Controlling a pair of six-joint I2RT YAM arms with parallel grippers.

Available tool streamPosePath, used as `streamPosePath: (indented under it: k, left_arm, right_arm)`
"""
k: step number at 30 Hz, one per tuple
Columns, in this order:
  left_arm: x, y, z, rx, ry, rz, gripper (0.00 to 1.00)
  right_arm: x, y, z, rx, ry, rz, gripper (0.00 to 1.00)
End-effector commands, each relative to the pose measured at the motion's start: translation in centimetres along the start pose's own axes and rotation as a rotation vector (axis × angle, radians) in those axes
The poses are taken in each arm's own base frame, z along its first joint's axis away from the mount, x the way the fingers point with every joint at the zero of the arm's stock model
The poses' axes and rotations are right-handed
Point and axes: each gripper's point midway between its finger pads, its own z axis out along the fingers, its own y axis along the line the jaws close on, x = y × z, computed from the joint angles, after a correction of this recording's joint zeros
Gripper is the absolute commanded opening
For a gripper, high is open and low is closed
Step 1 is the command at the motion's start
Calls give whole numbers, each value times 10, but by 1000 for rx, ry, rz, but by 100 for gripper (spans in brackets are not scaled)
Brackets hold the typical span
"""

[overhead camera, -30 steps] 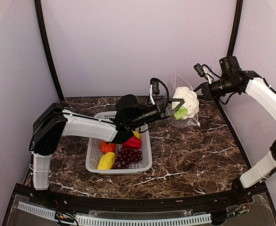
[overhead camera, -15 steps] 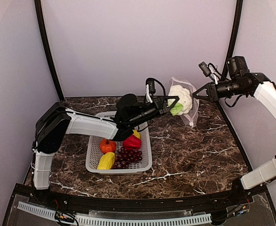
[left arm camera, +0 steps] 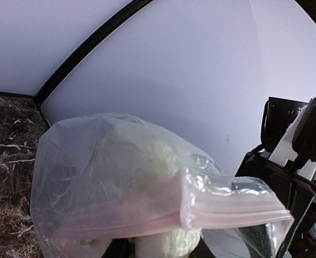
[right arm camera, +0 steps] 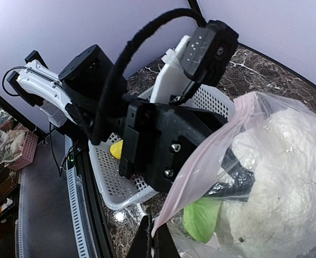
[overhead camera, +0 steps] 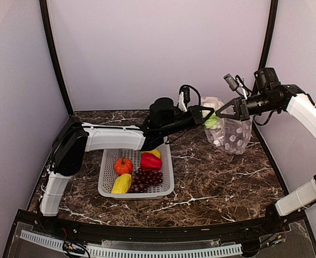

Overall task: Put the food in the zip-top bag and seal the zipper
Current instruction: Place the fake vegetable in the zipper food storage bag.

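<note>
The clear dotted zip-top bag [overhead camera: 234, 137] hangs above the table at the back right. My right gripper [overhead camera: 220, 114] is shut on its pink zipper strip [right arm camera: 201, 180], pinched at the fingertips [right arm camera: 153, 239]. My left gripper [overhead camera: 206, 115] reaches into the bag's mouth, shut on the white-green cauliflower [overhead camera: 211, 122]. The cauliflower shows through the plastic in the left wrist view [left arm camera: 166, 242] and in the right wrist view [right arm camera: 279, 177]. The zipper [left arm camera: 227, 207] lies across it. The orange tomato [overhead camera: 123, 165], red pepper [overhead camera: 150, 160], two yellow pieces [overhead camera: 121, 184] [overhead camera: 156, 153] and grapes [overhead camera: 146, 179] lie in the basket.
The grey-white perforated basket [overhead camera: 105, 187] stands left of centre on the dark marble table [overhead camera: 222, 183]. My left arm [overhead camera: 114, 138] stretches over its far edge. Black frame posts [overhead camera: 265, 32] stand at the back corners against pale walls.
My left gripper has pushed the cauliflower rightward into the bag's mouth. My right gripper has risen slightly, and the bag now hangs down around the cauliflower.
</note>
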Motion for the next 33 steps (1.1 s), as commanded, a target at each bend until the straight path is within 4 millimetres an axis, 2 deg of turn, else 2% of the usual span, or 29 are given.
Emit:
streamPosePath:
  k: [1, 4, 6, 9, 10, 11, 13, 18, 25, 29, 33]
  left_arm:
    - [17, 15, 4, -87, 70, 8, 1]
    - [18, 3, 5, -55, 99, 18, 1]
    - [16, -12, 6, -27, 109, 43, 7]
    - [10, -31, 3, -18, 104, 103, 29]
    - [9, -32, 2, -27, 99, 114, 33]
    - [5, -34, -1, -39, 93, 130, 42]
    - [1, -37, -7, -50, 80, 146, 51]
    - [-2, -42, -15, -40, 57, 164, 59]
    - [-7, -79, -29, 83, 34, 155, 72]
    - [-3, -71, -25, 34, 37, 140, 71]
    - [16, -68, -10, 30, 58, 138, 72]
  right_arm:
    - [-6, 15, -1, -63, -19, -29, 0]
    - [-1, 4, 3, -35, -11, -11, 0]
    - [0, 0, 7, -43, -10, -1, 0]
    - [-5, 4, 7, -97, -23, 11, 0]
    - [-8, 5, 6, -111, -31, 13, 0]
    - [-12, 6, 4, -120, -40, 15, 0]
    - [-17, 6, -1, -128, -58, 21, 0]
    - [-20, -3, -9, -156, -95, 76, 0]
    - [-20, -13, -21, -186, -138, 137, 0]
    - [-20, -12, -22, -208, -149, 146, 0]
    - [-19, -10, -22, -224, -153, 157, 0]
